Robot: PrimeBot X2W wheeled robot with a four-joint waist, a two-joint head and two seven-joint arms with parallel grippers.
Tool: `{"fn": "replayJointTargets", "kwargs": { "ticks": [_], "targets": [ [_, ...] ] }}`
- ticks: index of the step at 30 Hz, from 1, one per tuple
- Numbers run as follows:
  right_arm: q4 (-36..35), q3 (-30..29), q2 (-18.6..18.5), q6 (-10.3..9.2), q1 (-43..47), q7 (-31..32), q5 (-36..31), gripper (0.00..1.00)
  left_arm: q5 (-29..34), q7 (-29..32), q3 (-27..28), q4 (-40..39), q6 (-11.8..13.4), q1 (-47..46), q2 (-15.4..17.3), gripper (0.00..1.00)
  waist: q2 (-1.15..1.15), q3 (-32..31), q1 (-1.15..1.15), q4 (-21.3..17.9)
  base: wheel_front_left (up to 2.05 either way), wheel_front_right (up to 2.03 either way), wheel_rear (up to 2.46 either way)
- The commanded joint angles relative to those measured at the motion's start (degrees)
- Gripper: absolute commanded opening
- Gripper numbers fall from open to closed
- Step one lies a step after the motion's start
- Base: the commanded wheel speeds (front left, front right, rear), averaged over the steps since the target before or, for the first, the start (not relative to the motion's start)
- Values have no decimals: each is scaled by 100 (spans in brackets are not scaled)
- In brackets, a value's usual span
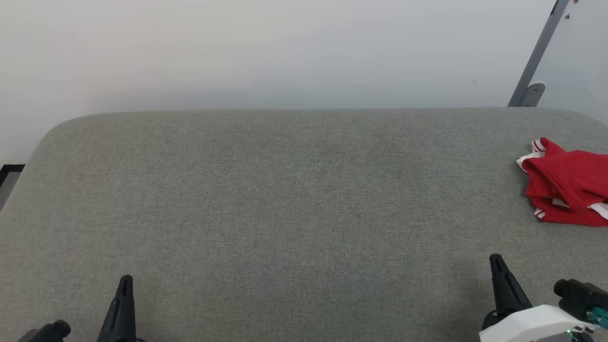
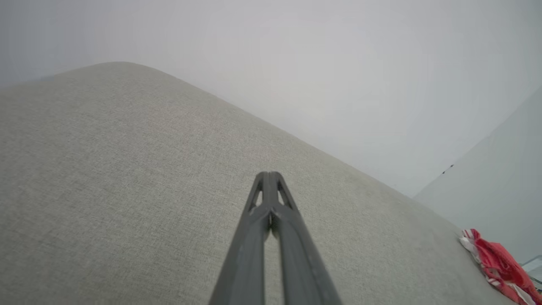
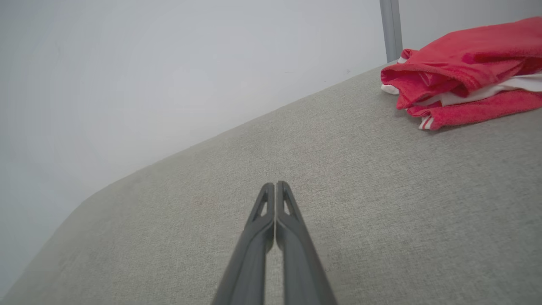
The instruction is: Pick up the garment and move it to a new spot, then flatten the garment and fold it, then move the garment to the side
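At the right edge of the grey cushion (image 1: 285, 190) lies the garment (image 1: 567, 183), bunched in a red heap with white trim. The left gripper (image 1: 125, 281) and right gripper (image 1: 496, 260) point forward near the front edge, well apart from it, both closed on nothing.

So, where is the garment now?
In the head view the garment lies bunched at the right edge of the grey surface, beyond the right tool.

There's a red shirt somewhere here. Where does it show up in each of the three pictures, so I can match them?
Head view: shirt at the right edge, about halfway up.
Left wrist view: shirt in the lower right corner.
Right wrist view: shirt in the upper right corner.
Shared landmark: the grey cushion that it lies on.
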Motion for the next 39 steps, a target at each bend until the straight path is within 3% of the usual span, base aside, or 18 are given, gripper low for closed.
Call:
{"fn": "replayJointTargets", "kwargs": {
  "ticks": [1, 39],
  "targets": [
    [-75, -22, -6, 0, -155, 38, 247, 0, -204, 55, 55, -40, -4, -187, 20, 0, 0, 1, 0, -3, 0, 0, 0],
    [14, -104, 10, 0, -532, 552, 3092, 0, -2625, 806, 225, 332, -15, -841, -301, 0, 0, 42, 0, -60, 0, 0, 0]
  ]
}}
